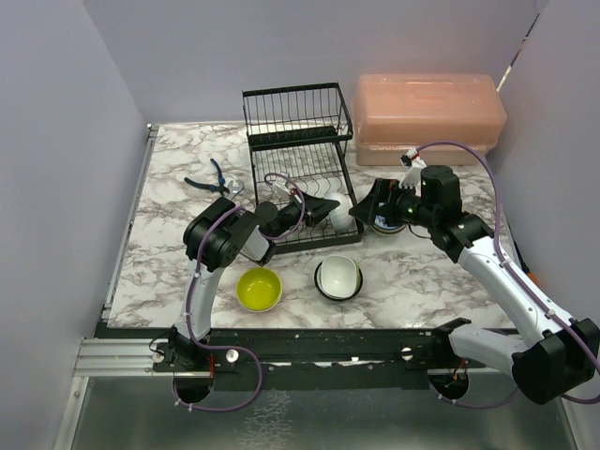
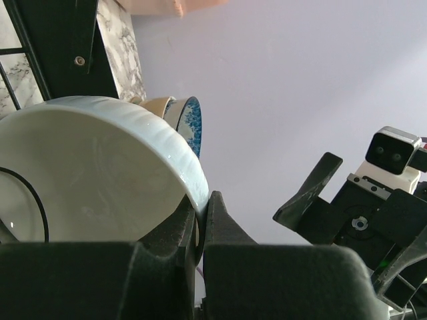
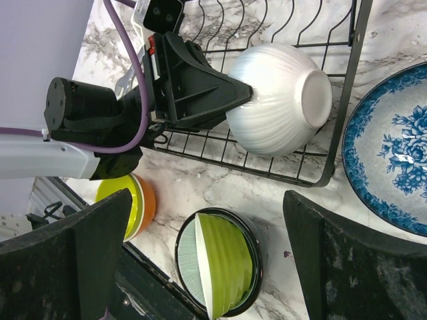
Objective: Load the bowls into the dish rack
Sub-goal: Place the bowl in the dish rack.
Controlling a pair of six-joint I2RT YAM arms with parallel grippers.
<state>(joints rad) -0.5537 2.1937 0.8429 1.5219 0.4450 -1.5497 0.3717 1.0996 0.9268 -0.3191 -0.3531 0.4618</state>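
Note:
My left gripper (image 1: 321, 208) is shut on the rim of a white ribbed bowl (image 3: 280, 97), held on its side over the lower wires of the black dish rack (image 1: 295, 141). In the left wrist view the rim is pinched between the left gripper (image 2: 201, 212) fingers, with the white bowl (image 2: 87, 173) filling the left. My right gripper (image 1: 372, 201) hangs open just right of the rack, above a blue-patterned bowl (image 3: 400, 160). In front of the rack stand a yellow-green bowl (image 1: 259, 289) nested in an orange one (image 3: 148, 203), and a dark-sided teal bowl (image 1: 338, 277) with a green bowl (image 3: 233, 267) tilted inside it.
A pink lidded plastic box (image 1: 429, 114) stands at the back right. Blue-handled pliers (image 1: 214, 178) lie left of the rack. A beige bowl (image 2: 157, 105) shows beside the blue-patterned bowl (image 2: 193, 123). Purple walls close in the table on three sides.

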